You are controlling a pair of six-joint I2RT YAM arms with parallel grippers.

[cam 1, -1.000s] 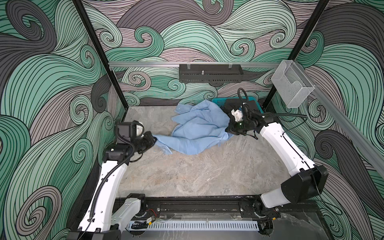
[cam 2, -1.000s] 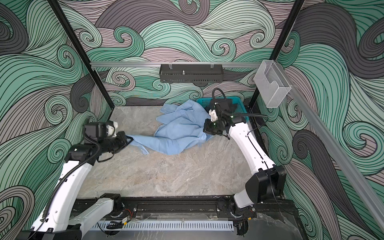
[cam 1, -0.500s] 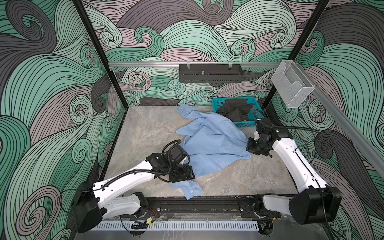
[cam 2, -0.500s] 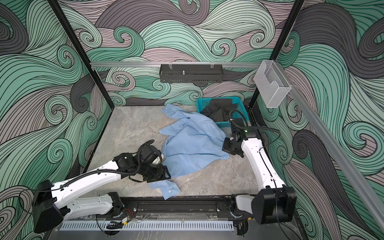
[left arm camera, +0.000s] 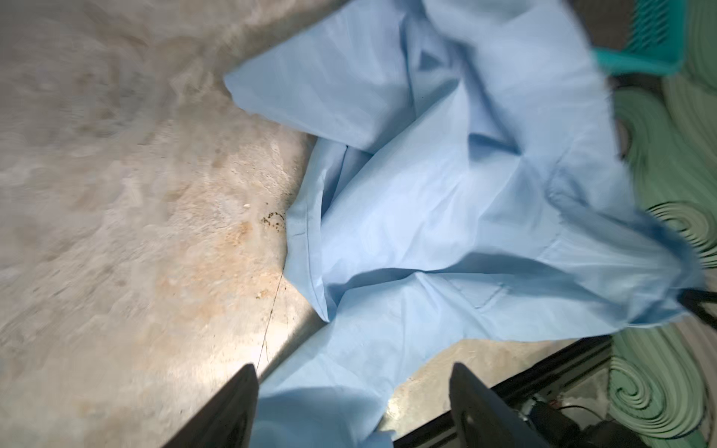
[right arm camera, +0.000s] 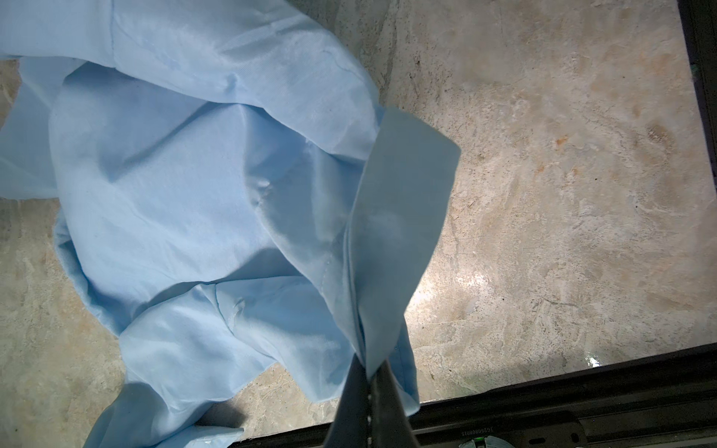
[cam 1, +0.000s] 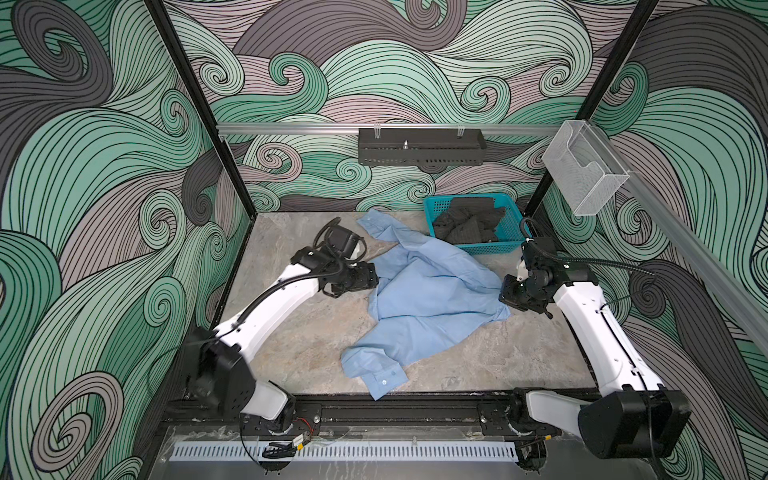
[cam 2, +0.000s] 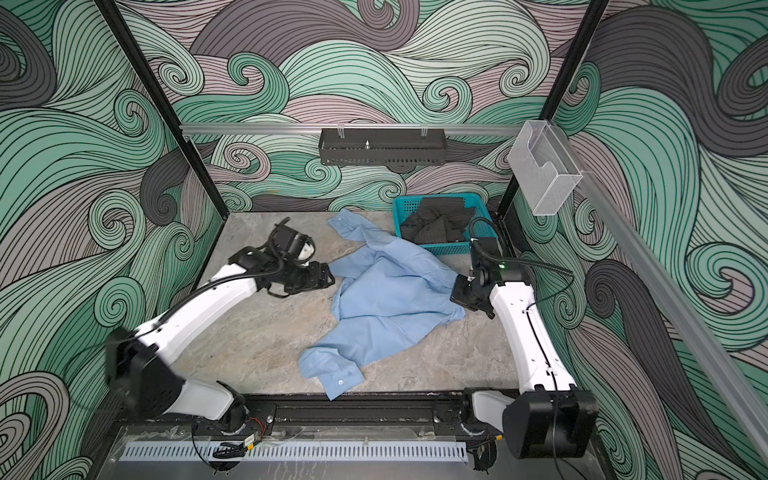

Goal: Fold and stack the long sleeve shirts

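Right fingers (right arm camera: 351,403) pinch the shirt (cam 1: 432,299) (crumpled, light blue); left fingers (left arm camera: 229,415) spread apart.

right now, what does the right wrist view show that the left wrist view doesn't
Only the right wrist view: a close look at the right end effector shut on a fold of the light blue shirt. Only the left wrist view: the left end effector open with nothing gripped, and a corner of the teal basket. Both: the shirt lying crumpled on the marbled table.
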